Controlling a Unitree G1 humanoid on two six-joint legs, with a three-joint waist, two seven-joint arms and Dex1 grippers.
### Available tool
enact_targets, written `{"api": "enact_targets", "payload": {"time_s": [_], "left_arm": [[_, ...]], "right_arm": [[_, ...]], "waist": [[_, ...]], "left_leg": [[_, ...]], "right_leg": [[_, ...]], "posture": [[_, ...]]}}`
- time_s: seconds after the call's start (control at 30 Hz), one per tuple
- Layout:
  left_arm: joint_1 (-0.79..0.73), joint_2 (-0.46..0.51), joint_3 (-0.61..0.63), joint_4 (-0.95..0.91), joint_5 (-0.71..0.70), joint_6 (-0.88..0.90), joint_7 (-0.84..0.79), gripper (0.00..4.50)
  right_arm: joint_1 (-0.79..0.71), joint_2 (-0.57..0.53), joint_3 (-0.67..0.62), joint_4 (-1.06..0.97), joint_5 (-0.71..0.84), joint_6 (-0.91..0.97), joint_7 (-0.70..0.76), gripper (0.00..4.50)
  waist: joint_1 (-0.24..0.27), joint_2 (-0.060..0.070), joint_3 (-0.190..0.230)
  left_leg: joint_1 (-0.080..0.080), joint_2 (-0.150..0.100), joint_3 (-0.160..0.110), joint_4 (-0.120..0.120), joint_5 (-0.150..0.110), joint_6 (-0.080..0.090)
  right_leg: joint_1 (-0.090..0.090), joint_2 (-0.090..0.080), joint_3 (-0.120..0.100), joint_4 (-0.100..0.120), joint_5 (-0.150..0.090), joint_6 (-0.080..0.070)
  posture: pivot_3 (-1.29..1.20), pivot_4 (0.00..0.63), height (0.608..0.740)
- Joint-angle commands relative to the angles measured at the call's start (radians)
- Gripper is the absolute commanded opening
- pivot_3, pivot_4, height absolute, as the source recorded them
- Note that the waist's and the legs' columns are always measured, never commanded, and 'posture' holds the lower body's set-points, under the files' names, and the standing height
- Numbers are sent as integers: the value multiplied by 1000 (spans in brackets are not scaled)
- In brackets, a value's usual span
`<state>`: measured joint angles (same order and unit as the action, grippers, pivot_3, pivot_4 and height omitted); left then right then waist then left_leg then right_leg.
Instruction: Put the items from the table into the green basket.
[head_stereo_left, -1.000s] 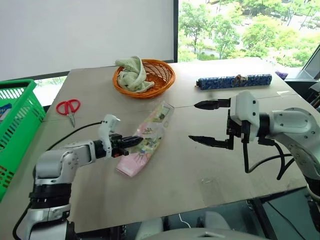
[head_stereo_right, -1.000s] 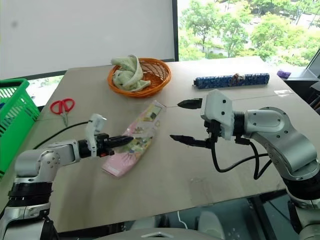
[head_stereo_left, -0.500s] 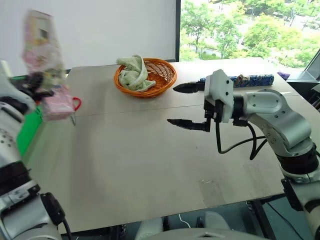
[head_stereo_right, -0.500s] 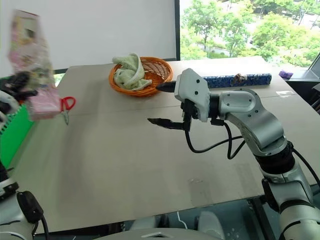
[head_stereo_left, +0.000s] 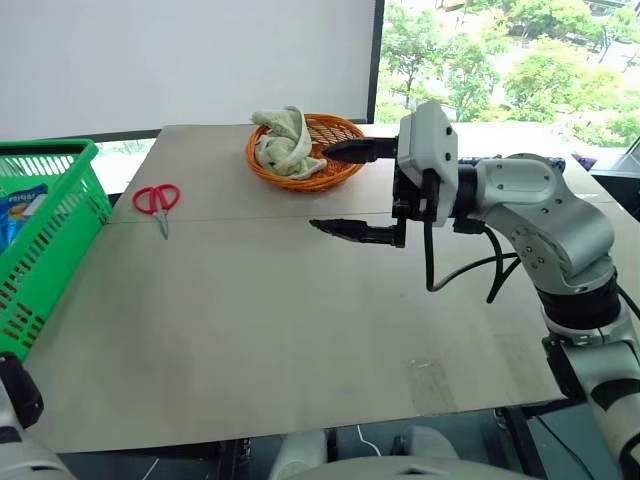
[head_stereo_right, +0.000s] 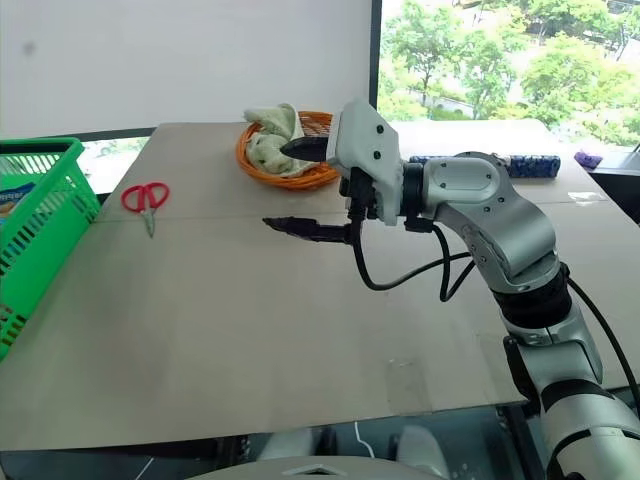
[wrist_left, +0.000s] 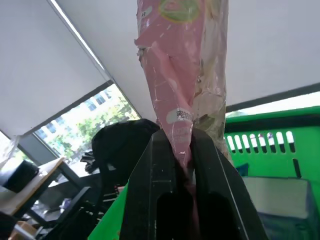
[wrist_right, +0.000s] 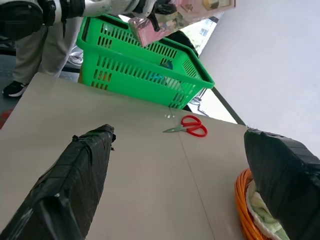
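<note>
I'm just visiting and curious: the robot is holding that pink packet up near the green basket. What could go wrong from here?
The left gripper pinches only the pink packet's lower end, so the long packet could tip or slip out before release. In the right wrist view the packet looks to be near the green basket's rim, so it may catch there or fall outside. The red scissors lie close to the basket and could get knocked.

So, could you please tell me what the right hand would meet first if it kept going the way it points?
Probably nothing at once: the right hand points across bare table toward the red scissors and the green basket, though depth is unclear.
</note>
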<state>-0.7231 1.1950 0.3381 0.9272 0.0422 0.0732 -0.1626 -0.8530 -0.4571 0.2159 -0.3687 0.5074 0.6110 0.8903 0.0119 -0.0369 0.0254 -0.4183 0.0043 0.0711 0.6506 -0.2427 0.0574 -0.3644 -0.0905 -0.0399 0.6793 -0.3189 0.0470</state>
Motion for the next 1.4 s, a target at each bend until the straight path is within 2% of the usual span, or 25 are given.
{"api": "enact_targets", "payload": {"time_s": [0.03, 0.4, 0.53, 0.67, 0.7, 0.73, 0.8, 0.83, 0.97, 1.0, 1.1, 1.2, 1.4], "left_arm": [[-41, 56, -40, 52, 54, -71, 44, 44], [-39, 63, -104, 210, 88, -104, 77, 44], [-17, 62, -100, 227, 79, -100, 76, 1557], [-19, 48, -105, 178, 87, -132, 119, 3513], [-21, 39, -100, 153, 82, -148, 127, 3885], [-23, 21, -91, 110, 67, -165, 126, 4259], [-9, -75, -44, -63, -32, -251, 66, 4259], [9, -131, -22, -173, -95, -217, 24, 4259], [169, -327, 20, -686, -444, 95, -170, 4259], [219, -370, 22, -811, -526, 173, -188, 4394], [397, -464, -17, -1107, -674, 358, -209, 4394], [548, -511, -54, -1281, -738, 471, -213, 4394], [778, -549, -55, -1441, -789, 560, -235, 4394]], "right_arm": [[-18, -4, -38, -36, 30, -2, 12, 4500], [-31, 30, -64, -20, 67, -47, 17, 4500], [-33, 39, -75, -24, 82, -42, 18, 4500], [-37, 37, -74, -17, 79, -39, 15, 4500], [-37, 35, -74, -16, 77, -37, 12, 4500], [-35, 31, -74, -15, 73, -36, 9, 4500], [-12, 4, -70, -8, 36, -35, -7, 4500], [15, -21, -76, -12, 15, -32, -20, 4500], [148, -126, -115, -11, -59, -31, -60, 4500], [189, -152, -133, -15, -62, -28, -63, 4500], [333, -240, -206, -46, -69, -20, -70, 4500], [464, -302, -285, -84, -59, -7, -76, 4500], [733, -372, -435, -153, -60, -30, -69, 4500]], "waist": [[-1, -1, 0], [0, -4, -1], [0, -6, -3], [0, -6, -3], [0, -6, -3], [1, -8, -3], [10, -9, -4], [16, -9, -5], [21, -12, -8], [18, -12, -8], [-5, -10, -8], [-46, -4, -7], [-54, 11, -4]], "left_leg": [[0, 0, 0, 0, 0, 0], [-1, 0, 0, -1, 2, 5], [-1, 0, 0, 0, 2, 4], [-1, 0, 0, -1, 2, 4], [-1, 0, 0, -1, 2, 3], [-1, 0, 0, -1, 2, 3], [-1, 0, 0, -1, 0, 1], [-1, 0, 0, 0, 0, 0], [0, -1, 1, 1, -1, 1], [-1, -1, 1, 1, -1, 1], [-1, -2, 2, 3, -2, 5], [1, 0, 3, 1, 1, 8], [5, 4, 4, 0, 2, 6]], "right_leg": [[0, 0, 0, 0, 0, 0], [-1, 0, -1, 0, 0, 0], [-1, 0, -1, 1, 0, 0], [-1, 0, -1, 1, 0, 0], [-1, 0, -1, 1, 0, 0], [-1, 0, -1, 1, 0, 0], [-1, -1, -1, 1, 0, 0], [-1, -2, -2, 1, 0, 0], [1, -5, -2, -1, 0, 0], [2, -5, -2, -1, 0, 0], [2, -6, -2, -1, 0, 0], [2, -4, -1, 0, 0, 1], [5, 2, 0, -1, -1, -1]], "posture": [[85, 0, 740], [90, 0, 740], [90, 0, 740], [85, 0, 740], [85, 0, 740], [86, 0, 740], [90, 0, 740], [92, 0, 740], [70, 0, 740], [70, 0, 740], [21, 0, 740], [-5, 0, 740], [-48, 0, 740]]}}
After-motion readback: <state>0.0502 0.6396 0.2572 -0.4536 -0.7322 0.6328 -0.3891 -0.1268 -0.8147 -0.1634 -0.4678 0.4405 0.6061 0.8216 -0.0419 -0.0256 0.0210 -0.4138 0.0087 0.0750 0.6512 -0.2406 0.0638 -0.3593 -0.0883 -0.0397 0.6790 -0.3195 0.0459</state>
